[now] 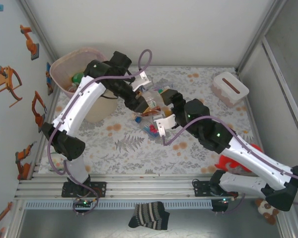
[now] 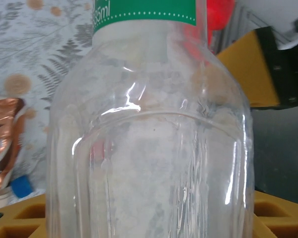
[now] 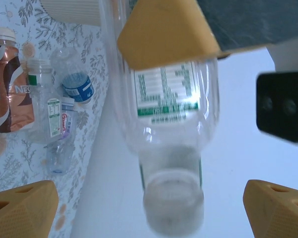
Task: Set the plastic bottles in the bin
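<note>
Clear plastic with a green label: the bottle hangs in mid-air over the middle of the counter, between the two arms. Here the left jaws pinch its body, while the right jaws stand wide on either side of its neck, touching nothing. Its long axis runs from wrist to wrist, neck towards the right one, base towards the left. The bin, well to the left, holds a green bottle, as far as I can tell. Several loose bottles lie on the counter, a brown one among them, so much looks left to do.
</note>
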You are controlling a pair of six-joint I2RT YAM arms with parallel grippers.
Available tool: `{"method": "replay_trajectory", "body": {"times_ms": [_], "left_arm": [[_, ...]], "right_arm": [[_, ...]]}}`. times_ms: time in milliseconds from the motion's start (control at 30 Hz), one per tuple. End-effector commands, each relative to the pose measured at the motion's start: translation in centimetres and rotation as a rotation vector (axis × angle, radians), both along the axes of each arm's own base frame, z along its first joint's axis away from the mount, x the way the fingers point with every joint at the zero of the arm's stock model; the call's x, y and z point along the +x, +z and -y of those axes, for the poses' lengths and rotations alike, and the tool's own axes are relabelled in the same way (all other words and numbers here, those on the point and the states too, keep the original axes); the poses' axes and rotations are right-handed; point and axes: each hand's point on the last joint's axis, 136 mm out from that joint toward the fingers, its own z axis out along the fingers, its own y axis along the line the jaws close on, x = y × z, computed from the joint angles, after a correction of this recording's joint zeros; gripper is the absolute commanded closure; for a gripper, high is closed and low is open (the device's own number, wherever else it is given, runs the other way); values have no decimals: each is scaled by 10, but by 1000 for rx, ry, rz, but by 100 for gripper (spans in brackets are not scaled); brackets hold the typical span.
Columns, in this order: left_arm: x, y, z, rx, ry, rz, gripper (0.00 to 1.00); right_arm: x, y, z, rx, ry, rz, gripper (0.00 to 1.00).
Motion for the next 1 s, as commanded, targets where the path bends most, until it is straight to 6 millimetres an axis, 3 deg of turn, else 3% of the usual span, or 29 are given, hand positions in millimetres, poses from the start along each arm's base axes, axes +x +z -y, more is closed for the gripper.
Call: {"method": "replay_trajectory", "body": {"times_ms": [0, 267, 367, 500, 633, 800, 967], "left_arm": [[24, 18, -16, -1, 106, 102, 47], [110, 62, -73, -75, 573, 328, 48], [138, 83, -111, -137, 799, 408, 48], [162, 96, -158, -234, 1052, 407, 47], [174, 94, -192, -261, 1266, 397, 44], [190, 79, -222, -359, 1526, 296, 58], [205, 52, -233, -339, 1675, 146, 58]], "right_arm": [[-2, -5, 12, 39, -72, -81, 7], [-9, -32, 19, 35, -130, -192, 9], [-10, -39, 20, 13, -145, -205, 9], [-10, -43, 20, -4, -160, -204, 9], [-10, -44, 15, -4, -160, -196, 9], [-11, -48, 10, -21, -158, -197, 9], [-10, -52, 7, -46, -167, -196, 9]]}}
